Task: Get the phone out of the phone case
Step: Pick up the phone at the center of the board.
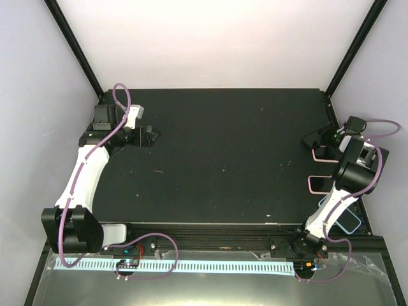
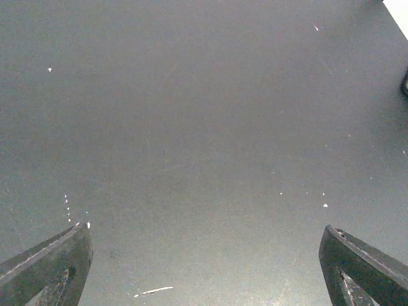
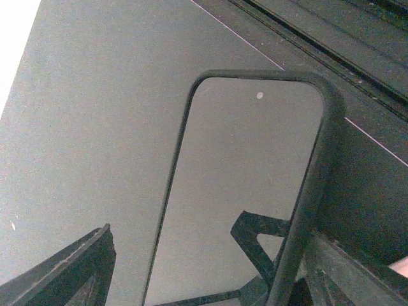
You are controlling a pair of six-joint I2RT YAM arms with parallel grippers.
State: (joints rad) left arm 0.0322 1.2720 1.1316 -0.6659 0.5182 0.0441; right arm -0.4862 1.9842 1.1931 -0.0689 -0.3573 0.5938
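Far left, my left gripper (image 2: 205, 229) is hovering over the bare table (image 2: 191, 95), fingers spread wide with nothing between them, and is sitting well apart from the work.

Right of centre, at the table's right side, my right gripper (image 3: 213, 236) is hanging over the phone (image 3: 248, 191), which is lying screen up inside its dark case (image 3: 319, 159) near the table's right edge. The jaws are standing spread and straddling the phone's width. The left finger is sitting apart from the case's left rim, while the right finger is sitting at the right rim; whether it is touching, I cannot tell.

As I read it, I am lining up the first grip. To do it well, I am thinking of centring the jaws so both pads meet the case's long rims together and low. That way the closing pinch is pressing on the case and not sliding the phone sideways. The idle left arm is looking like the one to bring over and peel a corner.
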